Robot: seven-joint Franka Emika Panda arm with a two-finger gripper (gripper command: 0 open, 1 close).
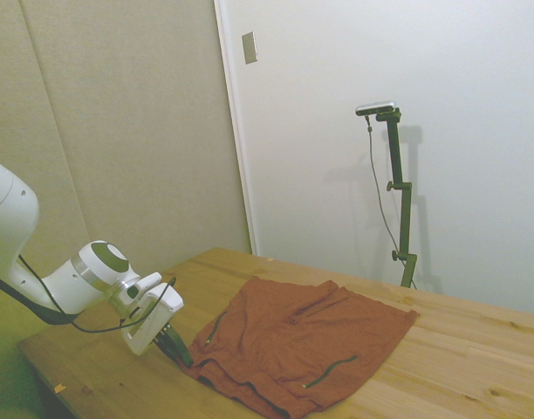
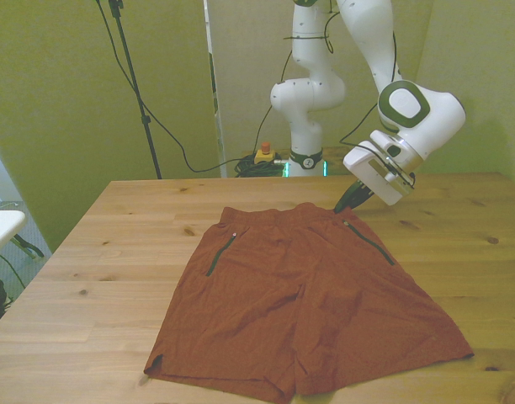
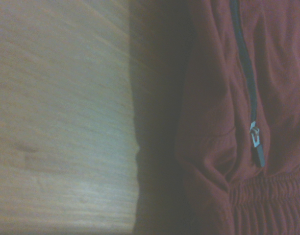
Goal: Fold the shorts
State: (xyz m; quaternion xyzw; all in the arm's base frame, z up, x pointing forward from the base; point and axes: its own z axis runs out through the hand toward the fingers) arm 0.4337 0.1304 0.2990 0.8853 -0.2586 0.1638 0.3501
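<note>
Closest to the wrist camera is a dark zipper [image 3: 248, 98] with a small silver pull, running down rust-red cloth beside a gathered waistband [image 3: 267, 196], with bare wood alongside. That cloth belongs to the shorts [image 2: 304, 299], which lie spread flat on the wooden table [image 2: 98, 278], waistband toward the table's far edge and both leg hems toward the near edge. The gripper [image 2: 352, 199] on the white arm [image 2: 413, 114] is lowered to the waistband corner on the front view's right, its dark fingers down at the cloth's edge; whether they are apart or closed on the fabric cannot be told from any view. Nothing is folded yet, so this looks like the first step: taking hold of that corner. The fold as a whole probably calls for a firm pinch on the thin cloth, a lift and a carry across toward the opposite side, so one half lands on the other without dragging the whole garment.
</note>
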